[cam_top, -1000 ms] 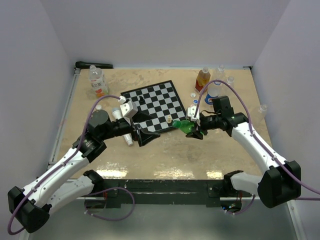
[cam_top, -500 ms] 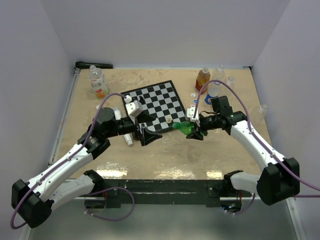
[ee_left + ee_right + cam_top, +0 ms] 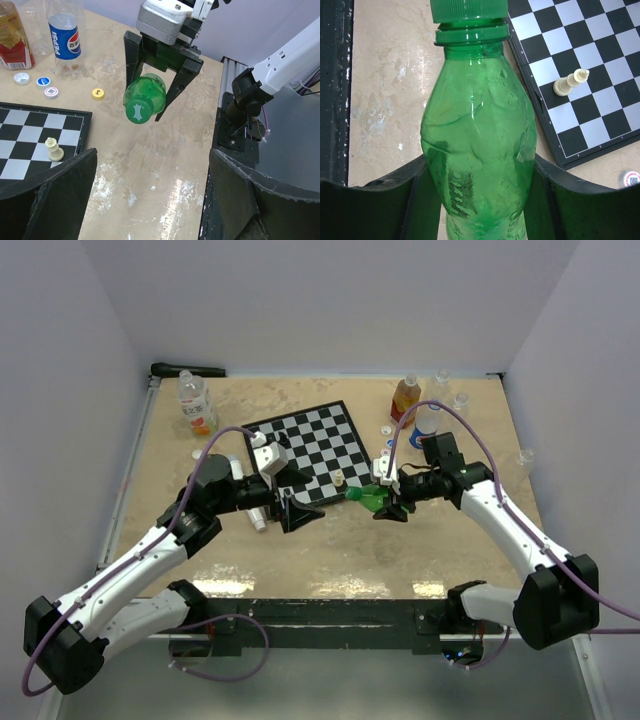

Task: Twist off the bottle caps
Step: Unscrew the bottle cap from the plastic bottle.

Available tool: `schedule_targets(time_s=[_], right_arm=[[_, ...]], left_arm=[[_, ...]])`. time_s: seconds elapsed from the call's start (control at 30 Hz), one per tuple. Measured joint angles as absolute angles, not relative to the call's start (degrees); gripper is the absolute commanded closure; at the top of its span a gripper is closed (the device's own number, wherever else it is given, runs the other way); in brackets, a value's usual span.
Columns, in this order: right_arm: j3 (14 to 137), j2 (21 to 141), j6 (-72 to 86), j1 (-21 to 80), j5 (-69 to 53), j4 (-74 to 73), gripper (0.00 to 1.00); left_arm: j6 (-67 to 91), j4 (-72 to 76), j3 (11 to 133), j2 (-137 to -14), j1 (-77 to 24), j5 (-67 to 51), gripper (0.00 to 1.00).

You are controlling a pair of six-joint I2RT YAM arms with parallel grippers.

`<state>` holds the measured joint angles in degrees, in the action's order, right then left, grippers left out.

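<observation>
A green bottle (image 3: 480, 150) hangs on its side above the table, with my right gripper (image 3: 480, 205) shut on its body. Its green cap (image 3: 467, 10) is screwed on and points left towards my left gripper (image 3: 300, 512). In the left wrist view the cap (image 3: 140, 111) faces the camera, ahead of and below my open left gripper (image 3: 150, 200), whose fingers (image 3: 50, 195) hold nothing. The right gripper (image 3: 145, 107) clamps the bottle (image 3: 152, 90) from both sides. From above, the bottle (image 3: 372, 498) hangs just off the chessboard's near right corner.
A chessboard (image 3: 310, 445) with a pale piece (image 3: 54, 149) lies mid-table. A Pepsi bottle (image 3: 65, 35) and an orange-labelled bottle (image 3: 12, 40) stand at the back right beside loose caps, one yellow (image 3: 98, 93). Another bottle (image 3: 197, 405) stands back left.
My left arm has barely moved, its open gripper still short of the green bottle's cap. The right gripper has barely moved, still holding the bottle.
</observation>
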<state>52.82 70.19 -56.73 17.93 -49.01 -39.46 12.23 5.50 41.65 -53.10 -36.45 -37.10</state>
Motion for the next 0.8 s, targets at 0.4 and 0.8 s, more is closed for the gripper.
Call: schedule_targets(time_s=[0.4, 0.8], right_arm=[[53.36, 71.31, -57.12, 17.93, -49.01, -39.9, 0.96], [53.36, 71.31, -57.39, 17.93, -49.01, -39.9, 0.96]], left_arm=[[8.93, 3.9, 41.78, -54.3, -36.53, -37.19, 0.06], [6.87, 2.87, 43.4, -56.38, -37.8, -36.99, 0.07]])
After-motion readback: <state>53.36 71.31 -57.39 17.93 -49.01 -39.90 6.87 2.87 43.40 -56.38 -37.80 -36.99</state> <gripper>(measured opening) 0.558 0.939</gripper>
